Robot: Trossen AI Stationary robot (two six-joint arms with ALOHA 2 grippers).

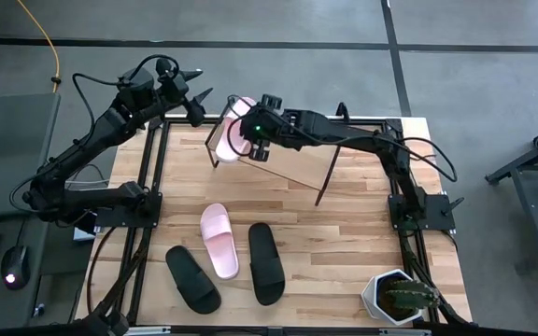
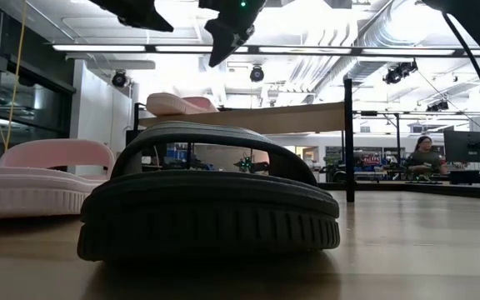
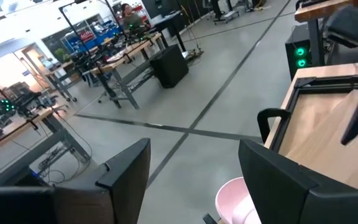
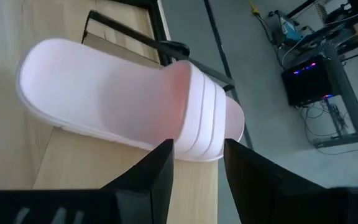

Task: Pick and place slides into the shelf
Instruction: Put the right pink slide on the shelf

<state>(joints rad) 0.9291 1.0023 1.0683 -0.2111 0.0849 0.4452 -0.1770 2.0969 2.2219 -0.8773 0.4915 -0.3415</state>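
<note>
The jaws of the right gripper are seen parted, poised just above the strap edge of a pink slide; no pinch on it is observed. That slide is found lying on the shelf at its far left end, at the far side of the surface. The jaws of the left gripper are spread wide and hold nothing; this gripper is raised off the far left corner of the surface, near the shelf's left end.

Three slides are noted off the shelf on the near part of the surface: a second pink slide, a black slide just beside it to the right, and another black slide to its left. A potted cactus is recorded at the near right corner.
</note>
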